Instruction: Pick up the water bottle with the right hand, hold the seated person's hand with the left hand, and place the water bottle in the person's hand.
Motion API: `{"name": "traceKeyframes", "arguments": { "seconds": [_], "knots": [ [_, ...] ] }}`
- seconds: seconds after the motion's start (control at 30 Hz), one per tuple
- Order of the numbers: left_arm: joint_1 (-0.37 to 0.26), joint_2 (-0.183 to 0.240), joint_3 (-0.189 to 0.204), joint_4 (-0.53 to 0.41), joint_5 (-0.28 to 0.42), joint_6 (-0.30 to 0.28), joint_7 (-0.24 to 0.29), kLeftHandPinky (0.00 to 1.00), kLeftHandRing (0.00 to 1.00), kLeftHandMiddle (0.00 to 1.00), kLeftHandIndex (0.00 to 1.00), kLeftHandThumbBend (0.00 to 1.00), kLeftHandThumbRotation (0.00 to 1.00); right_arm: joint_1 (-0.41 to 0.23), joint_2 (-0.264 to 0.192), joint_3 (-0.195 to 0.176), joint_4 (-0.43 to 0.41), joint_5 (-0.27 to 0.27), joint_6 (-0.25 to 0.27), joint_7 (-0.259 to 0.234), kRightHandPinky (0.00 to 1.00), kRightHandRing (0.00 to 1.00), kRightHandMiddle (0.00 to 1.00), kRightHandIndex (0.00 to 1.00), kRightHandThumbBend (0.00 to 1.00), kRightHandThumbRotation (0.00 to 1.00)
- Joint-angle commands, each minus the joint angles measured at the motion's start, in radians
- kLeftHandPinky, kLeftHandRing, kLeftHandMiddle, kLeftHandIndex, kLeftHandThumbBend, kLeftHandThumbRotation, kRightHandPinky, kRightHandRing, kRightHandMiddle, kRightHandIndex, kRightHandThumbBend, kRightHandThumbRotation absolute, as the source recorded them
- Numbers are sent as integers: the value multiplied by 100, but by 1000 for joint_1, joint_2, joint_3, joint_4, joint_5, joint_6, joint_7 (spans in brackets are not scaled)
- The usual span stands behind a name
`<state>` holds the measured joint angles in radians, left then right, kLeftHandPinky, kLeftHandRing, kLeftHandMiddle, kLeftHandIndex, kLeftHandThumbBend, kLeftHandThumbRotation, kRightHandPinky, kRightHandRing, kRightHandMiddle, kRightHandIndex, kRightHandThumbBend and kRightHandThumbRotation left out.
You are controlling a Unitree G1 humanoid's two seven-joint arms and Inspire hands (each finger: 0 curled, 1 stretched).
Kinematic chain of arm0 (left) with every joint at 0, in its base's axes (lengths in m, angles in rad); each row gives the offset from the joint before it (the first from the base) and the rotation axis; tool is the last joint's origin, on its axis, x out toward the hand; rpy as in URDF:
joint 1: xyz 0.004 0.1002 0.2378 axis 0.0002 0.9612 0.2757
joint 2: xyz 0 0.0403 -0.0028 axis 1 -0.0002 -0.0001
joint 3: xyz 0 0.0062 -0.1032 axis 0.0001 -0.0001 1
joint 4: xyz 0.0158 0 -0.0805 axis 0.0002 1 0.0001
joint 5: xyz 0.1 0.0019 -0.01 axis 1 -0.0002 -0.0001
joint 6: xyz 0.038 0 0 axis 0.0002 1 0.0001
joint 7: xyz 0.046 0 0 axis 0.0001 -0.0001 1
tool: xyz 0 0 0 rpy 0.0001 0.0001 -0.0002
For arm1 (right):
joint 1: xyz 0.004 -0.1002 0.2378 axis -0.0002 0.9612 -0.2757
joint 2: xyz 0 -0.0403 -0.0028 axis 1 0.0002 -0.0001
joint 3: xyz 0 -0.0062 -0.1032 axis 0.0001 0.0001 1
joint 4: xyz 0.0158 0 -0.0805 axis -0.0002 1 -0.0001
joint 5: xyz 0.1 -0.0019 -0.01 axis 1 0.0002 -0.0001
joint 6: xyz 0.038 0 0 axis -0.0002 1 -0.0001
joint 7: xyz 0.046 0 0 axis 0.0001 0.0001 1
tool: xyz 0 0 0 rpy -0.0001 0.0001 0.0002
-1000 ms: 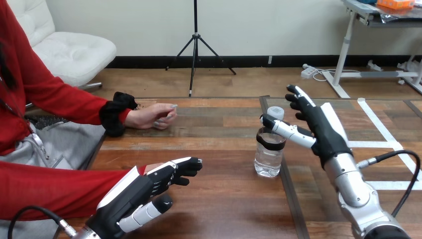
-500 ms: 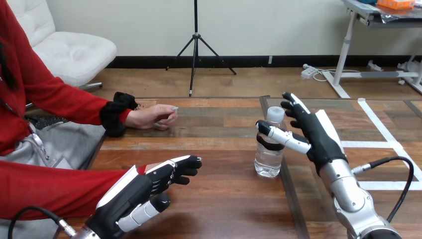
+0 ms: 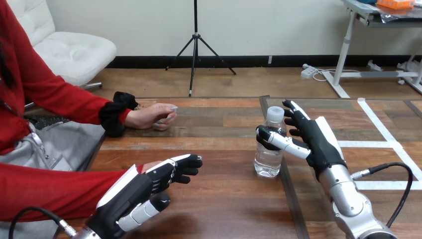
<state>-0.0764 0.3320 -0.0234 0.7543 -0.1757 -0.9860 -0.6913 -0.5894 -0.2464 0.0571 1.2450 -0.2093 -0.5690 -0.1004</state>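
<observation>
A clear water bottle [image 3: 268, 154] with a white cap stands upright near the table's middle. My right hand [image 3: 314, 138] is open just right of it, straight fingers rising beside the cap and the thumb [image 3: 276, 140] lying across the bottle's front by its black band. My left hand [image 3: 142, 188] hovers open at the near left, fingers relaxed, over the end of the person's red sleeve [image 3: 54, 186]; whatever lies under my palm is hidden. At the far left, the person's other hand [image 3: 151, 117] rests loosely closed on the table.
The wooden table [image 3: 219, 199] has a dark seam running from the bottle toward the near edge. White tape lines [image 3: 380, 127] mark its right side. The person sits along the left edge.
My right hand has drifted left and a little lower, closing in on the bottle until its thumb crosses the front. The left hand and the person's hands have stayed put.
</observation>
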Motion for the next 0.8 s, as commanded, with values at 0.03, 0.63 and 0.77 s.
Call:
{"name": "traceKeyframes", "arguments": {
  "seconds": [0.03,0.63,0.77],
  "knots": [
    [-19,-11,17,-67,-36,-6,8,81,84,86,85,97,100,-33,24,-20,9,15,-13,-15,86,90,91,95,100,64],
    [13,13,21,-122,-34,23,15,80,84,86,85,99,100,-35,51,-23,34,13,5,-25,86,90,91,95,100,65],
    [21,17,22,-137,-45,37,6,81,84,86,85,98,100,-36,55,-26,38,16,13,-20,87,90,91,95,100,65]
  ]
}}
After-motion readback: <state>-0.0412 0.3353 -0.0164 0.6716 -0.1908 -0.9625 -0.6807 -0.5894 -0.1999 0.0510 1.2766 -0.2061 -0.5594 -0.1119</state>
